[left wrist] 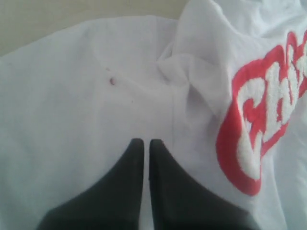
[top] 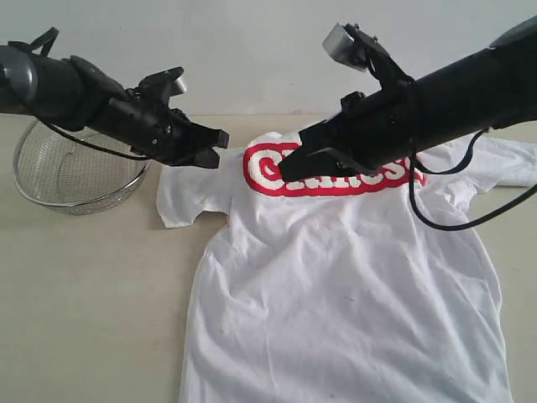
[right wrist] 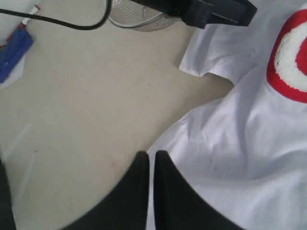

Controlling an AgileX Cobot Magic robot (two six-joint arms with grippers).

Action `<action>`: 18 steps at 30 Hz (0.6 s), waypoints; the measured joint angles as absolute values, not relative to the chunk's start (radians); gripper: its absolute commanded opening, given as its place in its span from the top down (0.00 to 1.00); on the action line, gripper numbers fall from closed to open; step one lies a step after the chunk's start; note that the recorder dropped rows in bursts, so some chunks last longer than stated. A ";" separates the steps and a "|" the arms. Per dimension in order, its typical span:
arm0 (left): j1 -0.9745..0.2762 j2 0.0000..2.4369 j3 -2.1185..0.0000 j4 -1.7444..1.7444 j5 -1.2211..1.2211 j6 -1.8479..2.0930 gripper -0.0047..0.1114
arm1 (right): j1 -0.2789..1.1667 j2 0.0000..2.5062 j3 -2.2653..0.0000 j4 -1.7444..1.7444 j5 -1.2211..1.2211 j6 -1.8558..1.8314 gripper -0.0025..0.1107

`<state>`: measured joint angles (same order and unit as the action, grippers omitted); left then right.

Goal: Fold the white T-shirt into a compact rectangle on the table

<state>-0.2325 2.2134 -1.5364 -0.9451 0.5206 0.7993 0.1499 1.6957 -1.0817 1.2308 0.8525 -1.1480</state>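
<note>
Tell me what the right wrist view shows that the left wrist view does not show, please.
Only the right wrist view: the wire bowl, a black cable and a blue object. Only the left wrist view: readable white letters on the red band and a small reddish spot on the cloth. Both: the white T-shirt, some table, and that arm's own gripper, right gripper or left gripper, each shut.
</note>
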 measured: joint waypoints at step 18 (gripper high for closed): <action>-0.231 2.398 -1.862 -0.457 0.723 0.454 0.92 | 0.150 1.696 -1.082 1.296 0.764 -1.231 0.98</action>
